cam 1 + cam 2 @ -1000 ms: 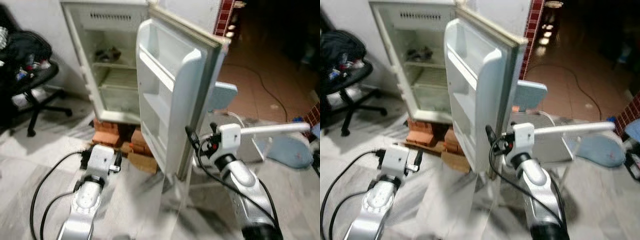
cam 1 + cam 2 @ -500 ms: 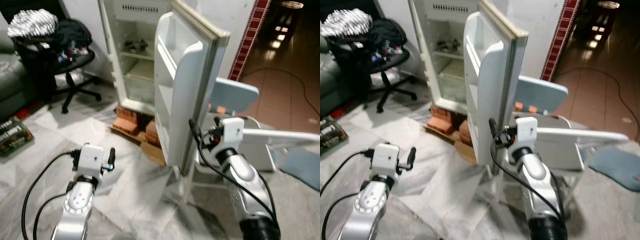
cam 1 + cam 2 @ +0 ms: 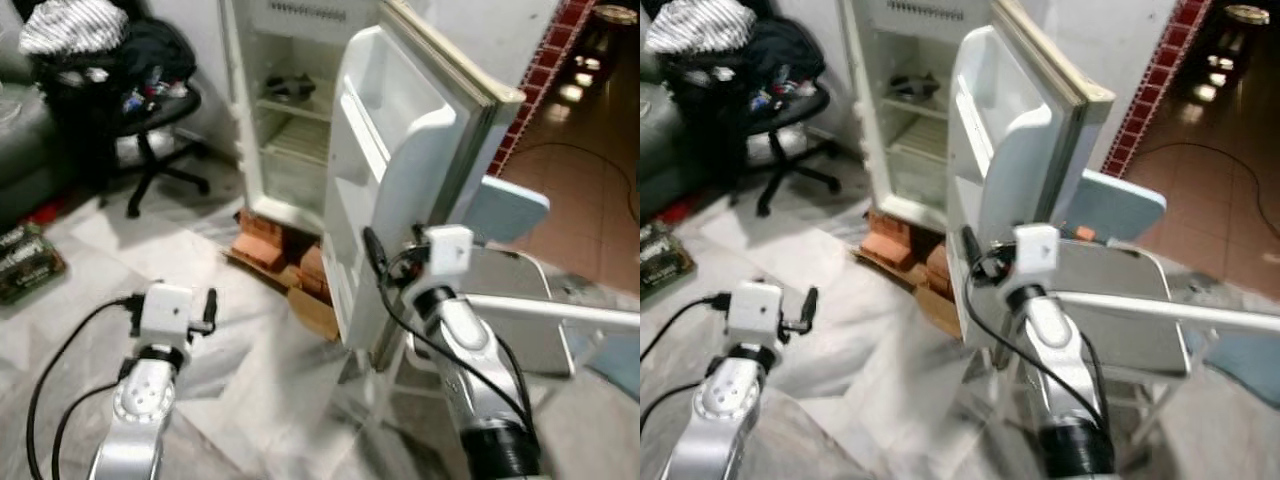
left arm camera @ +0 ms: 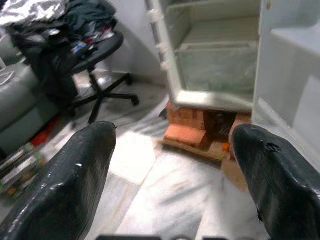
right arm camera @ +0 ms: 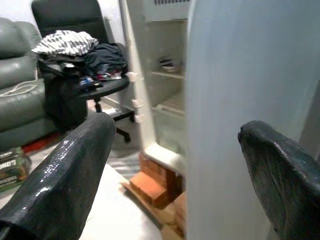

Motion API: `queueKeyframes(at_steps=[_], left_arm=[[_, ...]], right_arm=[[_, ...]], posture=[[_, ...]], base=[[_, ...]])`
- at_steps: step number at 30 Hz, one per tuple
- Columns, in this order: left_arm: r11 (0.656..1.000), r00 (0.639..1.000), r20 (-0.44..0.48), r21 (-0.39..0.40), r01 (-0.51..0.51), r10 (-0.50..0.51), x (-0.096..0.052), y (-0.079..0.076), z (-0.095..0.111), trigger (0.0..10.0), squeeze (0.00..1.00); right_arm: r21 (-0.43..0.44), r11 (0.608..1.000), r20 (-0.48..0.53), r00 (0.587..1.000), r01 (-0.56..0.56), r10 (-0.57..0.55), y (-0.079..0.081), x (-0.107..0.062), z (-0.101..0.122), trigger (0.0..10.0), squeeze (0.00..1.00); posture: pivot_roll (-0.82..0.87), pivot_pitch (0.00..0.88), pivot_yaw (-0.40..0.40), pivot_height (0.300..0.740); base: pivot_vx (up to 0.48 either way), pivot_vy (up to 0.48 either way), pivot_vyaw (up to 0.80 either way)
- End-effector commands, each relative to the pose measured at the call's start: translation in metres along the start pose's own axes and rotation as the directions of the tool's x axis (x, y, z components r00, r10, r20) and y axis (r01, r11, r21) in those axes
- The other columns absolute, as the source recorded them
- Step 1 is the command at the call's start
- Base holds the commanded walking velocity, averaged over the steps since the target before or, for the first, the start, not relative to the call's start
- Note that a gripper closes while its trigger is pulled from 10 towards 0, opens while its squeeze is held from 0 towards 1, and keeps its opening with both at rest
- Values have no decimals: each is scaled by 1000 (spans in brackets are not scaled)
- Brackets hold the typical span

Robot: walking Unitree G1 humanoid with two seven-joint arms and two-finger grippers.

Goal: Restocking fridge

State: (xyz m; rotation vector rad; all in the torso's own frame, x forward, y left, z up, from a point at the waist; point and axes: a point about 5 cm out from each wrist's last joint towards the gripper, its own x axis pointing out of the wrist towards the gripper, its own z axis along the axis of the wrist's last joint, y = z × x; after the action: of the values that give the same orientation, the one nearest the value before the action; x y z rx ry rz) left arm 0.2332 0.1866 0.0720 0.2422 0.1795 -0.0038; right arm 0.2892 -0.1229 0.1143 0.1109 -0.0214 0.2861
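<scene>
White single-door fridge [image 3: 275, 110] stands open on red bricks [image 3: 262, 232] against the wall, cabinet facing the robot. Its white door [image 3: 400, 190] with moulded shelves is swung out toward the robot, edge-on between cabinet and right arm.

Right gripper [image 5: 172, 165]: fingers spread wide, nothing between them. The door's edge fills the gap ahead of the two fingers; contact cannot be told. In the head view the right gripper sits just beside the door's lower edge.

Left gripper [image 4: 175, 165]: fingers wide apart, empty, held low over the pale marble floor [image 3: 250, 370], well apart from the fridge, pointing toward the bricks and lower cabinet.

Inside cabinet: white shelves, a small dark item on the upper shelf, too blurred to identify.

Black office chair [image 3: 150, 120] piled with clothes stands to the fridge's left. Light blue folding chair [image 3: 1120, 290] sits behind the door on the right.
</scene>
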Motion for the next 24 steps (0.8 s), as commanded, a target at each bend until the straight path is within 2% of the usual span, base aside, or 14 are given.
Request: queueKeyframes(at_steps=[1,6,13,16,18,20,21,24], left_arm=[[1000,1000,0,-11,25,-25,1,-10,2,10000,0],[1000,1000,-19,-12,18,-18,0,-9,-1,10000,0],[999,999,-31,-11,40,-41,0,-10,-2,10000,0],[999,998,-44,-11,49,-50,1,-11,-3,10000,0],[998,997,-52,-15,60,-61,1,-12,-3,10000,0],[998,996,-55,-16,63,-63,0,-12,-3,10000,0],[998,996,-58,-16,65,-66,0,-12,-3,10000,0],[998,996,-61,-16,66,-67,0,-13,-4,10000,0]], right_arm=[[-24,998,12,998,62,-62,-16,-5,4,10000,0],[-25,996,17,997,81,-80,-18,-7,4,10000,0],[-23,992,-1,992,126,-126,-29,-14,1,10000,0],[-21,996,-15,996,91,-92,-28,-17,0,10000,0],[27,1000,-53,999,9,-8,-25,-19,-3,10000,0],[47,997,-92,993,-65,70,-21,-21,-8,10000,0],[39,994,-144,984,-101,106,-23,-23,-13,10000,0],[-5,997,-160,984,-83,81,-31,-21,-13,10000,0]], posture=[[96,0,-9,740],[99,0,-10,740],[97,0,-7,740],[96,0,-6,740],[96,0,-6,740],[97,0,-7,740],[98,0,-8,740],[101,0,-10,740]], base=[[0,0,0],[0,0,0],[0,0,0],[0,0,0],[0,0,0],[0,0,0],[0,0,0],[0,0,0]])
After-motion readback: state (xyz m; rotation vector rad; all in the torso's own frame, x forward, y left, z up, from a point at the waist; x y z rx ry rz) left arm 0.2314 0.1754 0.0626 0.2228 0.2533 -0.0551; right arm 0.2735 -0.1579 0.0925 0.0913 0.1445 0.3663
